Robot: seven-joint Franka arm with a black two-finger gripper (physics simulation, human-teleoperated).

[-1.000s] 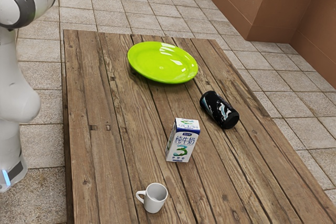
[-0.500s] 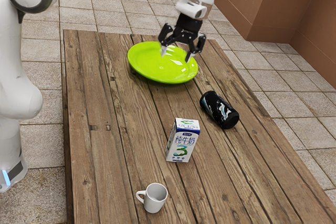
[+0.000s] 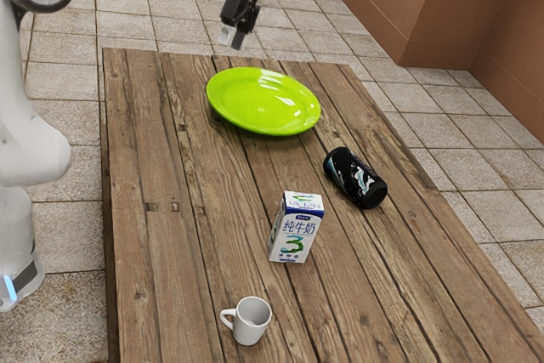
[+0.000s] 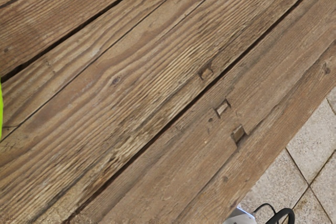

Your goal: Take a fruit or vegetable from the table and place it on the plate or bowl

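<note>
The gripper hung in the air over the far edge of the wooden table. I could not tell if it was open or closed. The green plate sat on the table close to that far edge. A black can lay on its side near the middle. A milk carton stood close by. A white cup stood by the near edge. Under the hand were table planks and floor tiles.
</note>
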